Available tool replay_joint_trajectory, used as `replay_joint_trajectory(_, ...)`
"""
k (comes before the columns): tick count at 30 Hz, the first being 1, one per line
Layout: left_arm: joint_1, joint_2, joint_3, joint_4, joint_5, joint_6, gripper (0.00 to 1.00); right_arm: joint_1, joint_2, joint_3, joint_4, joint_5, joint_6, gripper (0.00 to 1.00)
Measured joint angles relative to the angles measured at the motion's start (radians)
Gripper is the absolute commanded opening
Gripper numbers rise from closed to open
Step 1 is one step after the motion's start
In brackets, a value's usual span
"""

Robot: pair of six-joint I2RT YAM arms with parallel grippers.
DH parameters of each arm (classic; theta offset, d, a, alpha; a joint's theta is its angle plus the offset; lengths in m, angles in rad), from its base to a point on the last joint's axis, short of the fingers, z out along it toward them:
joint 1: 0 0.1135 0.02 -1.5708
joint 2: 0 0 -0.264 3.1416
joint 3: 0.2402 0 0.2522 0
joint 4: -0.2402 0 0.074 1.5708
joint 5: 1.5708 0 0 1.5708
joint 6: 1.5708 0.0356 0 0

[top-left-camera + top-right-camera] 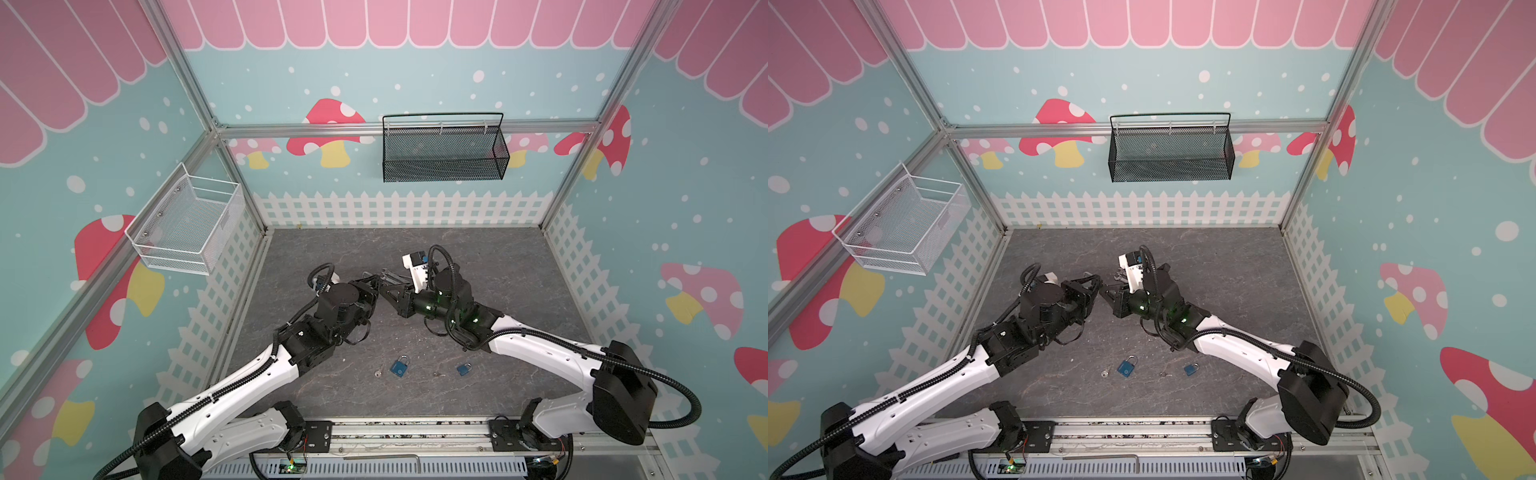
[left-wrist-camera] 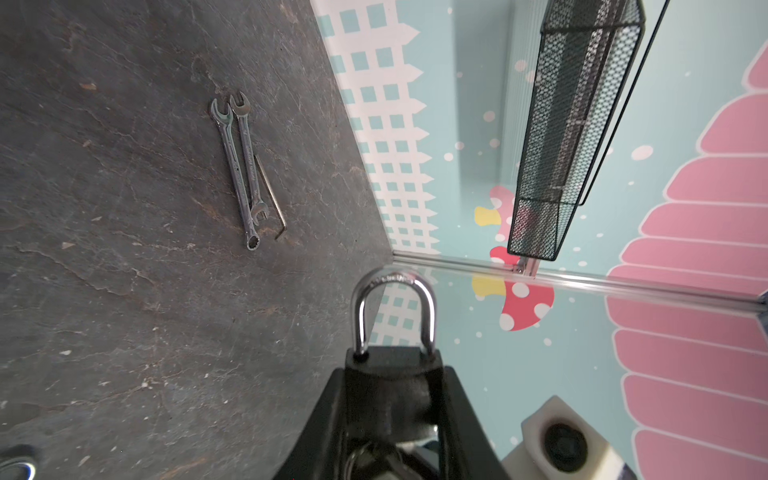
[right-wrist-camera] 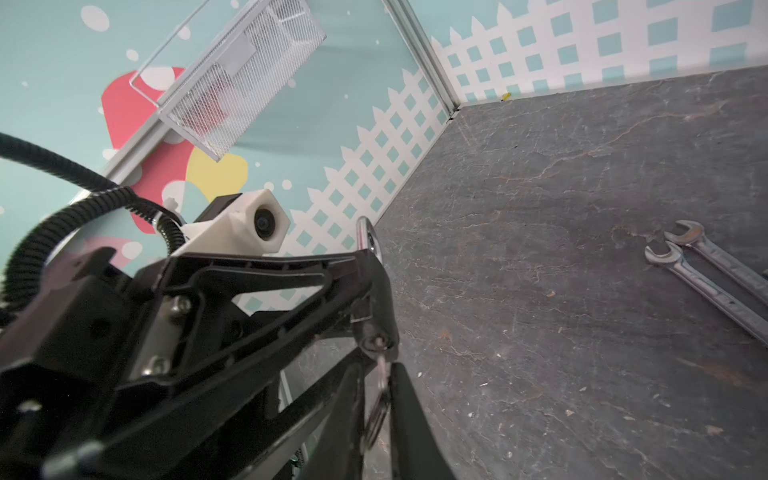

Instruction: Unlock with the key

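Padlock (image 2: 392, 363) is clamped in the jaws of the left gripper (image 2: 395, 386), clear of the surface (image 2: 124, 249), with its shackle (image 2: 392, 277) seated. Key (image 3: 381, 368) sits in the keyway between the jaws of the right gripper (image 3: 377, 374). Whether they pinch it cannot be told. Risk: a slack hold lets the key slip out unturned.

Wrenches (image 2: 249, 166) nr; rt floor (image 1: 519, 291) free.

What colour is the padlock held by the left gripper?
Black padlock, clearest in the left wrist view.
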Motion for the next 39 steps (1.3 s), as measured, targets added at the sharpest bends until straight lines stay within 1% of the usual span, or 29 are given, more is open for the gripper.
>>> replay_joint_trajectory(5, 0.086, 0.023, 0.043, -0.129, 0.058, 0.165, 0.00, 0.013, -0.039, 0.003, -0.074, 0.043, -0.101, 0.60)
replay_joint_trajectory(9, 0.113, 0.030, 0.071, -0.219, 0.066, 0.375, 0.00, 0.007, -0.095, 0.002, -0.163, 0.097, -0.163, 0.74)
replay_joint_trajectory(11, 0.113, 0.032, 0.076, -0.240, 0.071, 0.493, 0.00, -0.004, -0.129, 0.002, -0.206, 0.103, -0.190, 0.78)
replay_joint_trajectory(15, 0.113, 0.050, 0.076, -0.244, 0.091, 0.740, 0.00, -0.051, -0.169, 0.024, -0.321, 0.098, -0.235, 0.80)
replay_joint_trajectory(18, 0.104, 0.054, 0.048, -0.191, 0.118, 0.910, 0.00, -0.084, -0.165, 0.061, -0.414, 0.082, -0.256, 0.82)
replay_joint_trajectory(23, 0.059, 0.055, -0.039, -0.070, 0.140, 1.136, 0.00, -0.117, -0.140, 0.136, -0.542, 0.041, -0.272, 0.83)
replay_joint_trajectory(25, 0.043, 0.054, -0.075, -0.009, 0.153, 1.209, 0.00, -0.127, -0.117, 0.172, -0.571, 0.023, -0.274, 0.83)
replay_joint_trajectory(29, 0.026, 0.054, -0.128, 0.097, 0.197, 1.309, 0.00, -0.139, -0.071, 0.226, -0.616, -0.004, -0.275, 0.84)
replay_joint_trajectory(32, 0.014, 0.055, -0.135, 0.141, 0.208, 1.362, 0.00, -0.140, -0.025, 0.280, -0.656, -0.002, -0.287, 0.84)
replay_joint_trajectory(39, 0.006, 0.057, -0.135, 0.190, 0.211, 1.415, 0.00, -0.140, 0.068, 0.392, -0.731, 0.028, -0.323, 0.85)
